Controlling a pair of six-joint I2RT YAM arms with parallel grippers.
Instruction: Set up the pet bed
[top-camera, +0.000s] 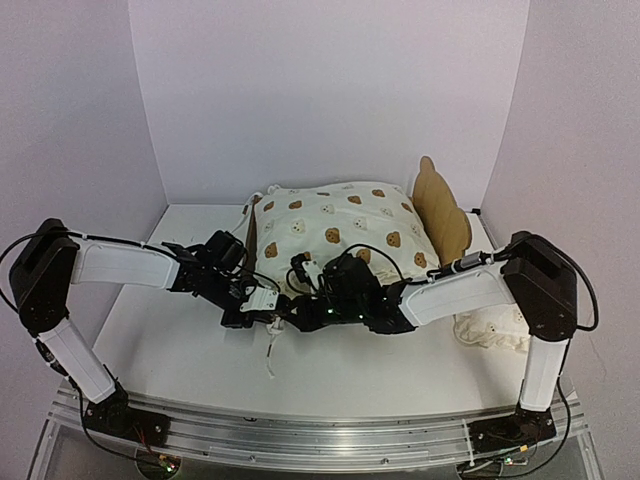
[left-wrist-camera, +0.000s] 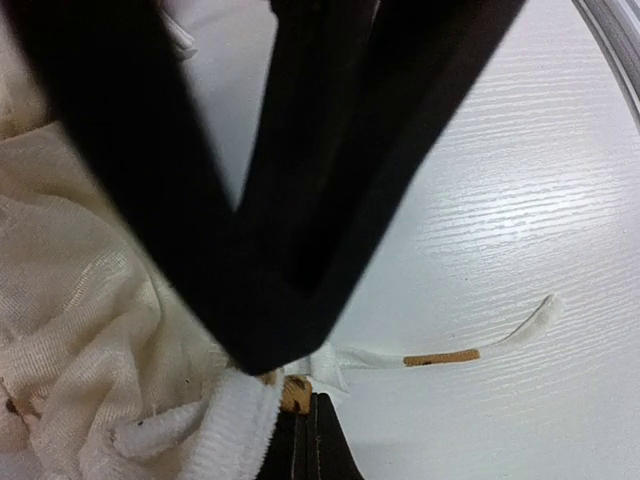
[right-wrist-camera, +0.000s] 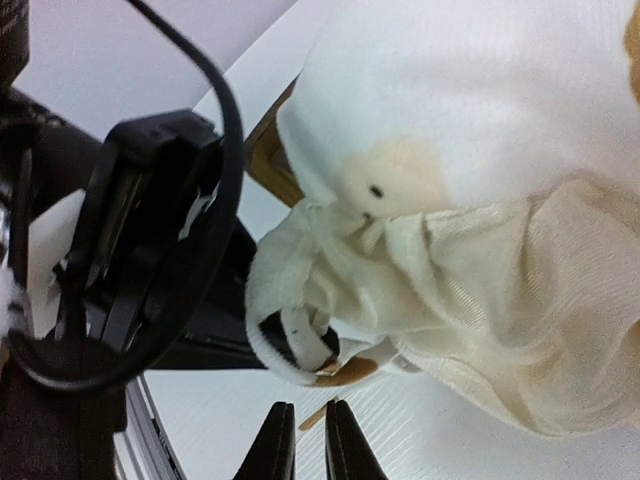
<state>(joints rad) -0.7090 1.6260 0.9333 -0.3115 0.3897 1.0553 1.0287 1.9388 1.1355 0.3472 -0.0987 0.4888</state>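
The pet bed (top-camera: 441, 208) stands at the back middle, its plywood bear-eared headboard on the right. A cream bear-print cushion (top-camera: 340, 228) covers its base. Both grippers meet at the cushion's near left corner. My left gripper (top-camera: 266, 316) (left-wrist-camera: 308, 402) is shut, its tips pinching a cushion tie (left-wrist-camera: 440, 356) at the knot; the tie's loose end trails over the table. My right gripper (top-camera: 293, 312) (right-wrist-camera: 311, 412) points at a looped tie (right-wrist-camera: 300, 335) under the cushion corner. Its jaws stand a narrow gap apart, with a tan strip of tie showing in the gap. A strip of the bed's wooden edge (right-wrist-camera: 263, 165) shows behind the corner.
A small ruffled bear-print pillow (top-camera: 495, 328) lies at the right, beside the right arm's base. A tie end dangles on the white table (top-camera: 180, 350) in front of the grippers. A dark blurred V-shaped part (left-wrist-camera: 270, 200) fills the upper left wrist view. White walls close three sides.
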